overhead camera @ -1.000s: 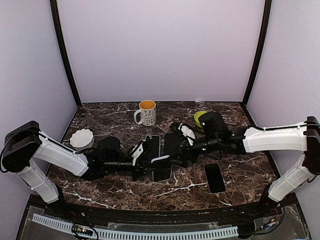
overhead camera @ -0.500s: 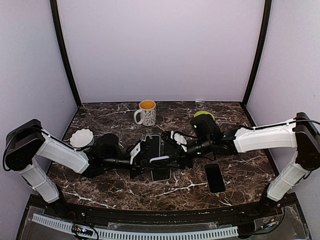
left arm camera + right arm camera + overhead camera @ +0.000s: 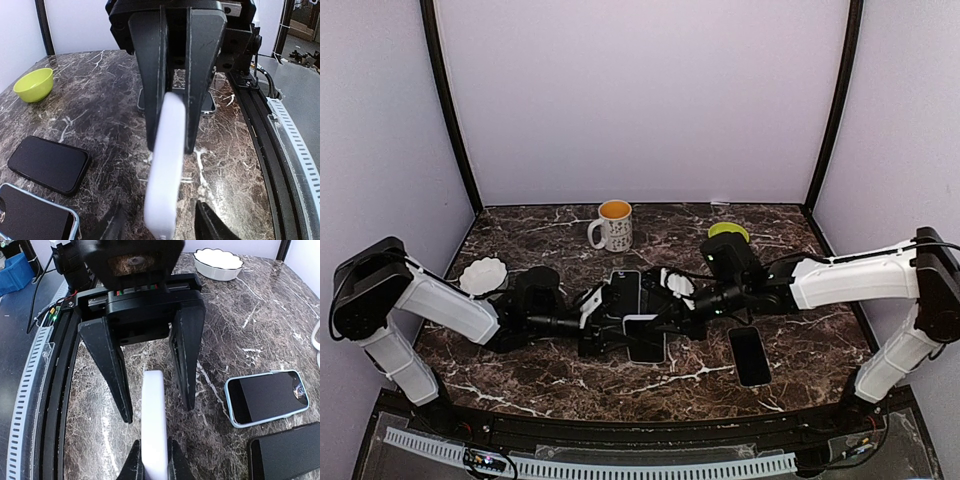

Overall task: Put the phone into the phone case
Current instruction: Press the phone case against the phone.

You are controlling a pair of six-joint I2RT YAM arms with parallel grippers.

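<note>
My right claw (image 3: 154,460) pinches shut on a smooth white phone case (image 3: 152,410) with rounded edges, held upright and edge-on above the glossy, dark veined-marble bench (image 3: 240,315). My left claw (image 3: 162,227) stands part open, its black fingers flanking the case without touching, while a glass-faced phone (image 3: 265,397) in a pale blue rim lies flat near a black phone (image 3: 47,162)

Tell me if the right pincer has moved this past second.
Yes: the right pincer moved left and nearer, away from the green bowl, and shut on the white phone.
</note>
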